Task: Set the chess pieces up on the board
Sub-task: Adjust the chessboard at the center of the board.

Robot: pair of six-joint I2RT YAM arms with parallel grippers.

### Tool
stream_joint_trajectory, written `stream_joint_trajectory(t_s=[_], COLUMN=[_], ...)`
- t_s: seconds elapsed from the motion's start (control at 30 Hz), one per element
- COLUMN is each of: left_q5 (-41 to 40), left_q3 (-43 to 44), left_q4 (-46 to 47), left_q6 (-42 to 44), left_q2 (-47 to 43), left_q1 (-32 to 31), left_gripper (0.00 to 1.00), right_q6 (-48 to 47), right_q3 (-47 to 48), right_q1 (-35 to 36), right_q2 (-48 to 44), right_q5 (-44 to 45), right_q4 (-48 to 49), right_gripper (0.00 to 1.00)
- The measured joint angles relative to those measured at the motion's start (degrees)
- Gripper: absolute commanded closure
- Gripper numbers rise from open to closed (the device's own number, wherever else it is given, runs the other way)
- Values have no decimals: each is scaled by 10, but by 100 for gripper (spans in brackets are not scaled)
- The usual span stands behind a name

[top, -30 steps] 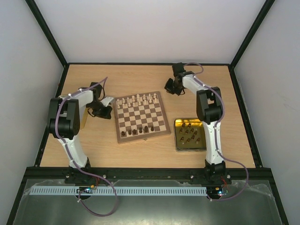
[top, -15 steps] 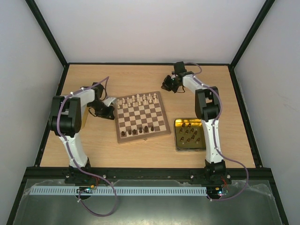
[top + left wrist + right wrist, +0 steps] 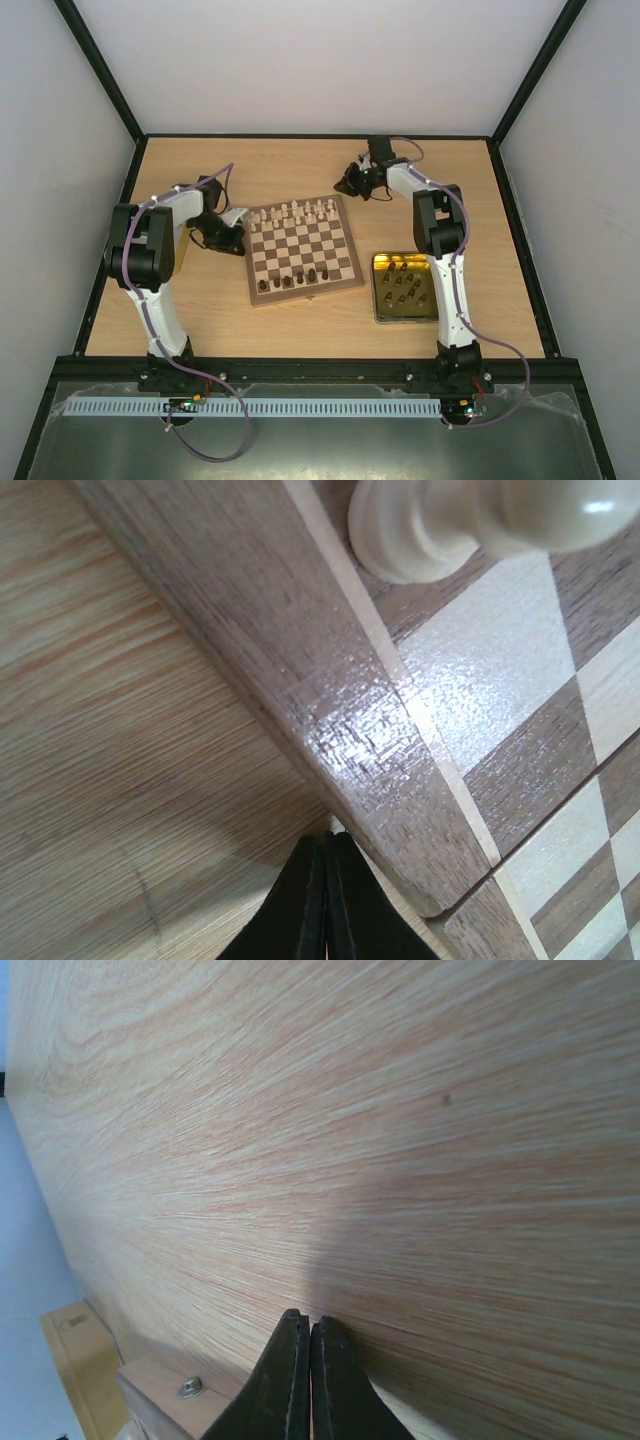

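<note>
Wooden table (image 3: 300, 330) holds the board (image 3: 302, 250). Both tools are squeezed closed, holding nothing. Left gripper (image 3: 326, 842) sits just beside the board's edge. Dark pieces (image 3: 403, 283) lie in the tray (image 3: 378, 300), on the robot's side of the right gripper (image 3: 350, 183), nearer that arm.

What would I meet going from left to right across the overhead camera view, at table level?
left gripper → chessboard → gold tray
</note>
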Motion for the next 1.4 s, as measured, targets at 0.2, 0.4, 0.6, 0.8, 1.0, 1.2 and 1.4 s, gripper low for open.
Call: stream_joint_trajectory(t_s=[0.2,0.4,0.6,0.8,1.0,1.2,1.4], left_q5=[-1,-3,-4,-12,-24,-25,-25], left_q3=[5,8,10,10,9,7,6], left_q4=[-6,-9,-10,-10,-9,-7,-3], left_q6=[-4,-6,-8,-8,-8,-8,-10], left_q2=[4,6,7,6,2,1,0], left_q1=[0,-1,-2,-6,-14,-30,-44], left_gripper=[98,98,98,98,98,98,98], right_q6=[-1,-3,-4,-5,-9,-17,-20], right_q3=[-15,-73,-144,-216,-269,-307,-332], right_q1=[5,9,9,9,9,10,9], right_q2=[1,-25,-63,-102,-135,-163,-183], right_q5=[-25,-31,-31,-30,-29,-22,-16], right_q4=[18,58,94,119,129,126,117], right_gripper=[98,98,98,98,98,98,98])
